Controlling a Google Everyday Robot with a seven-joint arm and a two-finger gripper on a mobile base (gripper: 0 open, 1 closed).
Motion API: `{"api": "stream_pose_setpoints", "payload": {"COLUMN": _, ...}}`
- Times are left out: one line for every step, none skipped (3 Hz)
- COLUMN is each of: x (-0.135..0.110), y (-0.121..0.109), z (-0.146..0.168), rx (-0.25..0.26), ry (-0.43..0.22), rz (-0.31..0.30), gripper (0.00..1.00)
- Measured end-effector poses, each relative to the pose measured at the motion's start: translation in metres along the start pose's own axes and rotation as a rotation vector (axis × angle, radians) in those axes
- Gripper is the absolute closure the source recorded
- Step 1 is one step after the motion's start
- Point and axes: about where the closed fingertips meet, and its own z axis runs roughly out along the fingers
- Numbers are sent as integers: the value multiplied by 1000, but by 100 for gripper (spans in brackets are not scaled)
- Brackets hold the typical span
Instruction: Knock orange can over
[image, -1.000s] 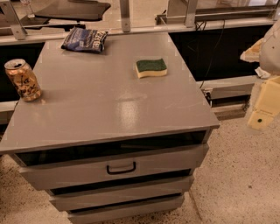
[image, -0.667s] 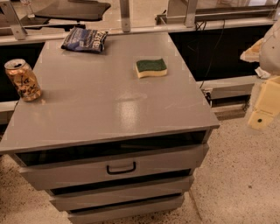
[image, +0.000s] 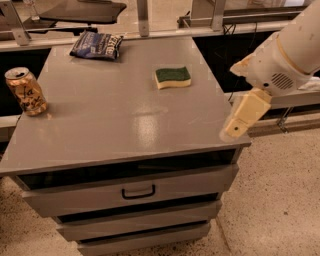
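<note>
orange can (image: 26, 91) | upright, silver top | left edge of table (image: 130, 135) | pincer (image: 234, 129) at right edge, well apart

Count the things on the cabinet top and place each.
3: the orange can upright at the left edge, the snack bag at the back, the sponge right of centre. The gripper hangs by the front right corner.

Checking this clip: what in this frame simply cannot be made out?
Camera view:
1. The gripper, at the table's right front corner: its arm is cut off by the right edge.
2. The orange can, standing at the table's left edge: its script is too small to read.
3. The drawer contents: hidden behind the closed front.
</note>
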Motion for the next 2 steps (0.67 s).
{"api": "stream_pose_setpoints", "payload": {"x": -61, "y": -17, "z": 49, "rx": -35, "ry": -178, "rz": -13, "gripper": 0}}
{"api": "stream_pose_setpoints", "payload": {"x": -130, "y": -19, "z": 78, "rx": -72, "ry": -333, "rz": -37, "gripper": 0}}
